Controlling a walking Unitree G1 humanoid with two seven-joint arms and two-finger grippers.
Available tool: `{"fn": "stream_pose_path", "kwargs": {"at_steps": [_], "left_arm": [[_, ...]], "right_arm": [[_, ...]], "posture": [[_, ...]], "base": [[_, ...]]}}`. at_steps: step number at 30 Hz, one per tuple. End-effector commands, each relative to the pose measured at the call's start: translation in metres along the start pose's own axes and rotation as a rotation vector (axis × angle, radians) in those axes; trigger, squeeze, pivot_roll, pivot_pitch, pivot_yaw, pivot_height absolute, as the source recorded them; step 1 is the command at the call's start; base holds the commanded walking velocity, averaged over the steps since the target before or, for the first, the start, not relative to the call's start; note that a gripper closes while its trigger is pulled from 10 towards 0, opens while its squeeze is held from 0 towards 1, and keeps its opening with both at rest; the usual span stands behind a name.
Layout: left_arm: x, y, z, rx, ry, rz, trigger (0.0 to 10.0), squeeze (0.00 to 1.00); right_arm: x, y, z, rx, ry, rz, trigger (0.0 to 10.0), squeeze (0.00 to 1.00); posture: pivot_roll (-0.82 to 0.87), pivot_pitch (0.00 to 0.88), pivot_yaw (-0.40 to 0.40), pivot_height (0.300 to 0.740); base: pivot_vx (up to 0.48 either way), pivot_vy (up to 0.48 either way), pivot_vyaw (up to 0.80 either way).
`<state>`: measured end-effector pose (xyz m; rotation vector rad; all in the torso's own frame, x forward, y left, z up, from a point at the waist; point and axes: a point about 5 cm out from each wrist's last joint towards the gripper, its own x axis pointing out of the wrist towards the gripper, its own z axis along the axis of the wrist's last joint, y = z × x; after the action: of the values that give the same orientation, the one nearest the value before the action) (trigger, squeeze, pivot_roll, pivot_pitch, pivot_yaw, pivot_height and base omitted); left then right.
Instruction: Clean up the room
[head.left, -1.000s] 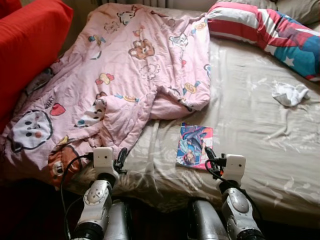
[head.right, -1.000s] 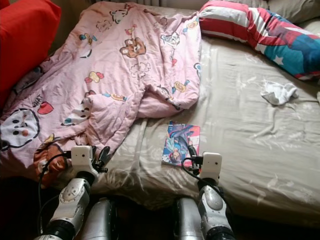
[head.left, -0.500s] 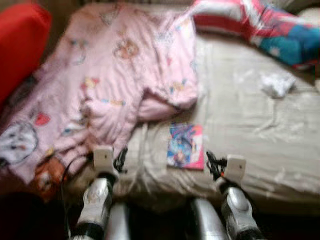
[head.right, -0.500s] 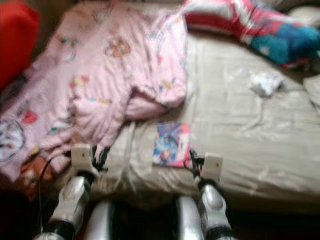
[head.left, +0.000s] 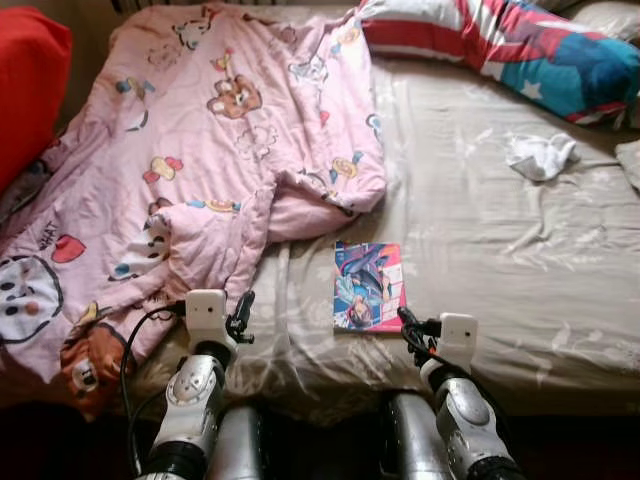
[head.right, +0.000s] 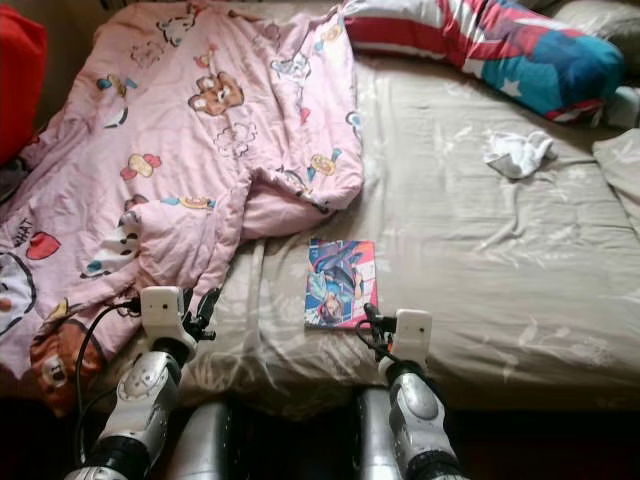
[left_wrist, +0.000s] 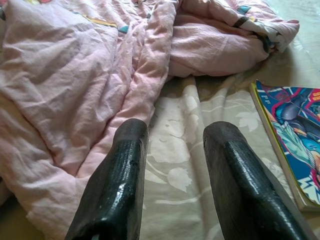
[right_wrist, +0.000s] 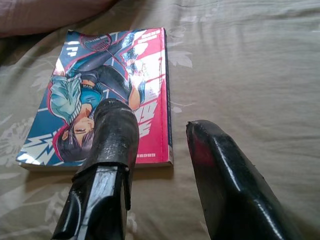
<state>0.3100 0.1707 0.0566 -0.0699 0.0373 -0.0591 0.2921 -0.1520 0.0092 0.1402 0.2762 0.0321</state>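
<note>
- Book (head.left: 368, 286) lies flat on bed (head.left: 500, 240), beside pink quilt (head.left: 200, 160).
- Right claw (right_wrist: 155, 145) released, hovering at book's near edge; right wrist view shows illustrated cover, text unreadable.
- Left claw (left_wrist: 172, 145) released over sheet.

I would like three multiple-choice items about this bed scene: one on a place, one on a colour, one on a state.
1. Where does the comic book lie?
A. on the pink quilt
B. on the beige sheet beside the quilt
C. on the striped pillow

2. What colour is the crumpled cloth on the sheet?
A. white
B. red
C. black

3. How is the right gripper?
A. shut on the book
B. open, empty
C. shut, empty

Key: 1 B, bare sheet surrounds the book below the pink quilt; 2 A, it looks white; 3 B, jaws stand apart, holding nothing.
</note>
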Motion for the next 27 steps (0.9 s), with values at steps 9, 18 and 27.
{"fn": "stream_pose_path", "kwargs": {"at_steps": [9,18,27], "left_arm": [[-0.002,-0.001,-0.004,0.005,0.025,-0.010,10.0,0.00],[0.001,0.000,0.000,0.012,0.020,-0.016,10.0,0.00],[-0.001,0.003,0.005,0.029,0.004,-0.018,10.0,0.00]], "right_arm": [[0.005,0.004,-0.001,-0.010,0.050,0.019,10.0,0.00],[0.015,0.007,0.016,-0.026,0.021,0.015,10.0,0.00],[0.020,0.000,0.022,0.068,0.040,-0.056,10.0,0.00]], "posture": [[-0.07,0.254,0.012,0.614],[-0.06,0.276,0.013,0.614],[-0.03,0.328,0.022,0.614]], "base": [[0.000,0.000,0.00],[0.000,0.000,0.00],[0.000,0.000,0.00]]}}
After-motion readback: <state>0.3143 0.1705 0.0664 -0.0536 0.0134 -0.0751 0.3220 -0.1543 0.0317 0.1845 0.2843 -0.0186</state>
